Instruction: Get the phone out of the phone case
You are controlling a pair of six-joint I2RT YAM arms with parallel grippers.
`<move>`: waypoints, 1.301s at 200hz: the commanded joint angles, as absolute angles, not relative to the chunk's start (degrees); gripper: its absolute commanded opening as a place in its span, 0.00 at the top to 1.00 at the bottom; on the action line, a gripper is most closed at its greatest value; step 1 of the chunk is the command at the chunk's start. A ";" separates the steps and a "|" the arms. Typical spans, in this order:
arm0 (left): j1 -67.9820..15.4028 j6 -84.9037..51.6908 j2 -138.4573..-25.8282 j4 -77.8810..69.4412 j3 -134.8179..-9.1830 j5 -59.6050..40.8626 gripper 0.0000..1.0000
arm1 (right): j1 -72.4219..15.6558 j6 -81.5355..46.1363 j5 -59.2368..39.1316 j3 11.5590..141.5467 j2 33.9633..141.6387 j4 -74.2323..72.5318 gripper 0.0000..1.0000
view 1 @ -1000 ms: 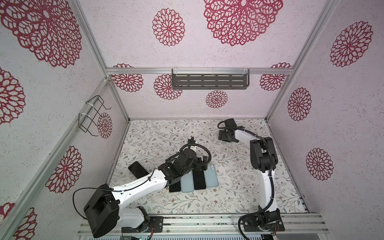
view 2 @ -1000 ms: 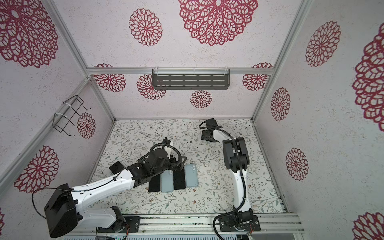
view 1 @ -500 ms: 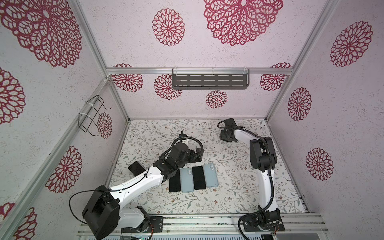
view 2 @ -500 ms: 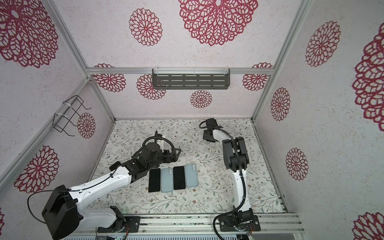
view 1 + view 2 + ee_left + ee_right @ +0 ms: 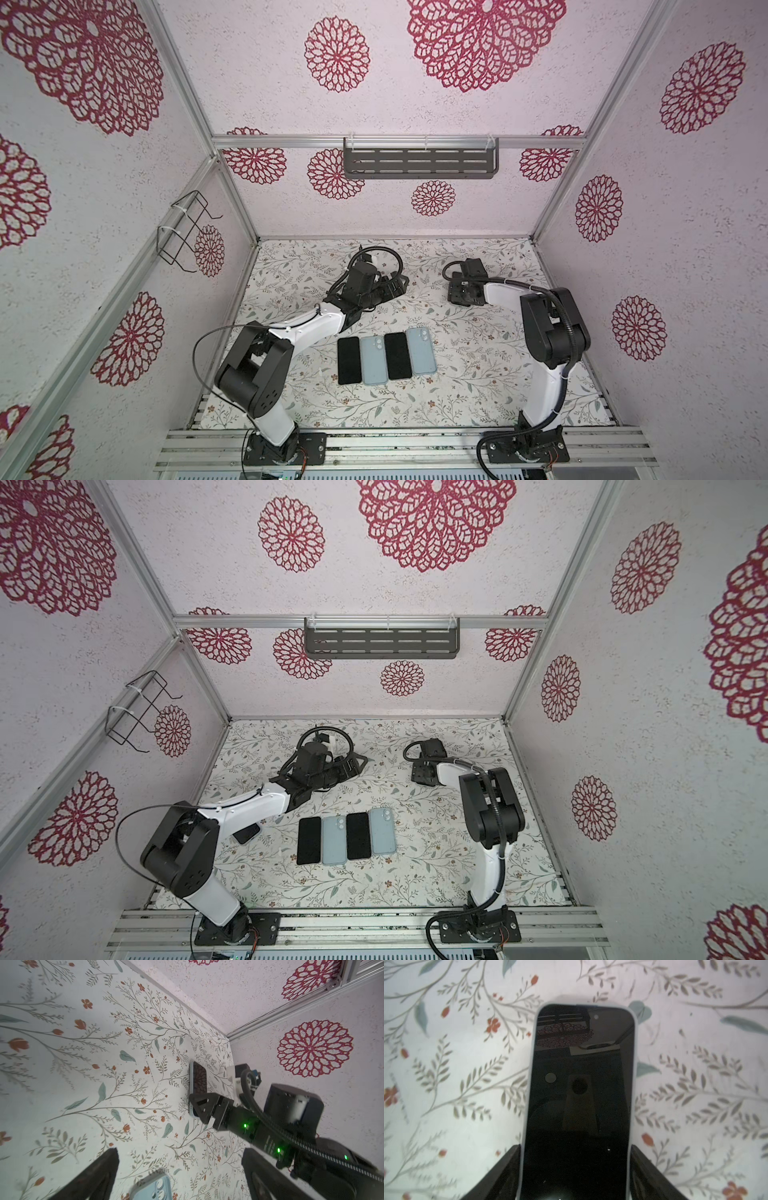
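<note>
The right pincer (image 5: 462,294) pointed down over the back right part of the tabletop (image 5: 478,395), nearer the back edge than the front and clear of the right edge. In the right wrist view the phone (image 5: 581,1095) lay flat there, dark screen up, seated in its pale case (image 5: 636,1043). The pincer's two black fingers (image 5: 504,1169) were closed against the case's long sides at one end, gripping it, while the phone's other end reached out free over the floral print. The left wrist view showed the same grip from the side, with phone and case resting on the tabletop. The left pincer (image 5: 400,285) hung above the back half, about midway between the left and right edges, wide open and holding nothing. Nearer the front edge, around the middle, four things lay side by side in a tight row: a black phone (image 5: 348,360) screen up, a blue case (image 5: 376,360) camera side up, a second black phone (image 5: 397,356) and a second blue case (image 5: 421,351). Whether the blue cases held anything could not be told. In a top view another dark phone (image 5: 246,833) lay partly under the left arm (image 5: 249,808), nearer the left edge.
</note>
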State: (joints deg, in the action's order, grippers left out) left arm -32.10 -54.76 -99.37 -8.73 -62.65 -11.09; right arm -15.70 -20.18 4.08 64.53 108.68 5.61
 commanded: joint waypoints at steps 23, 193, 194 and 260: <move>-32.85 -61.12 -108.74 -12.53 -68.86 -17.94 0.01 | -17.68 -22.20 -7.93 49.59 95.67 -10.08 0.61; -38.36 -67.39 -118.68 -16.40 -71.89 -19.54 0.49 | -24.12 -23.91 -24.70 36.67 82.45 -22.94 0.71; -38.39 -67.45 -118.62 -16.46 -71.81 -19.57 0.50 | -24.15 -23.91 -24.74 36.71 82.40 -22.90 0.71; -38.79 -68.12 -113.12 -20.36 -65.40 -17.30 0.88 | -24.24 -26.43 -25.71 34.55 79.23 -24.60 0.71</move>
State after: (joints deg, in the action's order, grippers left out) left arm -38.17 -68.47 -117.45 -17.72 -67.26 -18.81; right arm -24.10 -24.64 -23.51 34.85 83.50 -18.74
